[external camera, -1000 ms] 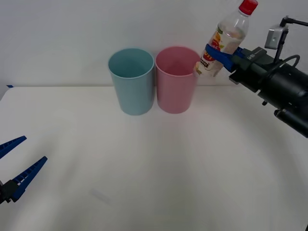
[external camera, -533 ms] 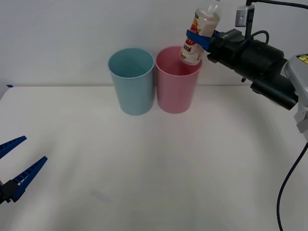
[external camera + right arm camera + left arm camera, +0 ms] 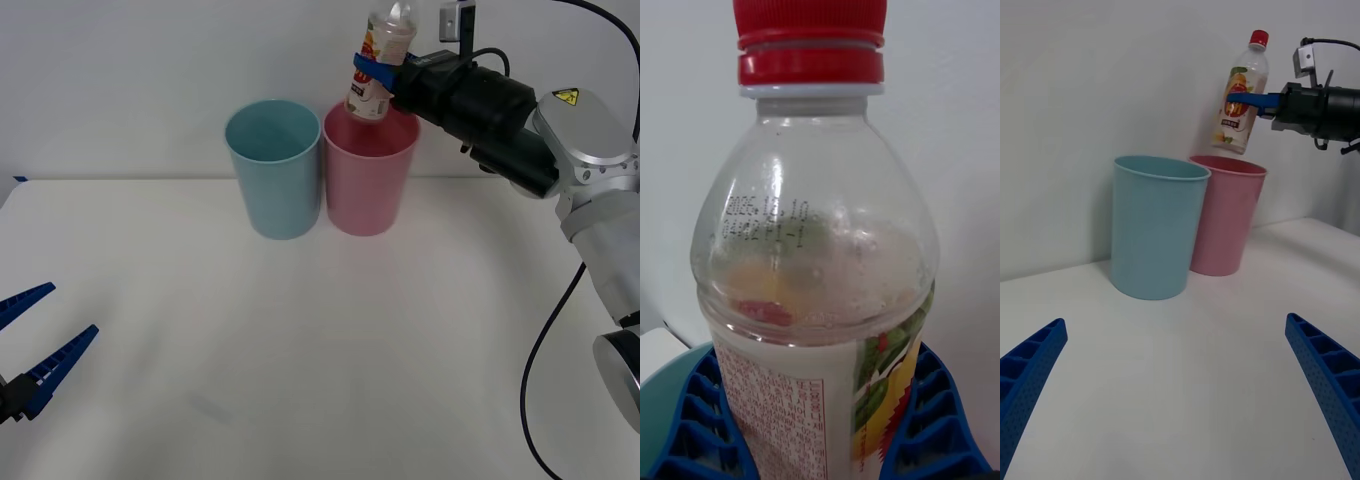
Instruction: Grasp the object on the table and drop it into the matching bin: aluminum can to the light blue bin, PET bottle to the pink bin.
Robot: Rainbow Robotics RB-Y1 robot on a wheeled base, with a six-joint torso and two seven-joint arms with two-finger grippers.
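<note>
Right claw [image 3: 372, 68] in the front view is clamped around the PET bottle [image 3: 380, 55] at its label, holding it tilted above the pink bin [image 3: 369, 180], base just over the rim. The light blue bin [image 3: 273, 180] sits touching right beside it, so letting go off-centre could clip the rim and bounce the bottle onto the bench [image 3: 320, 340] or next door. Left claw [image 3: 30, 345] sits spread apart, low at the near left.

Right wrist view: blue fingers [image 3: 692, 420] hug the label of the bottle, red cap up. Grip looks solid.

Left wrist view: the bottle hangs over the pink bin's far rim side, and that lean could tip it outward when dropped.
</note>
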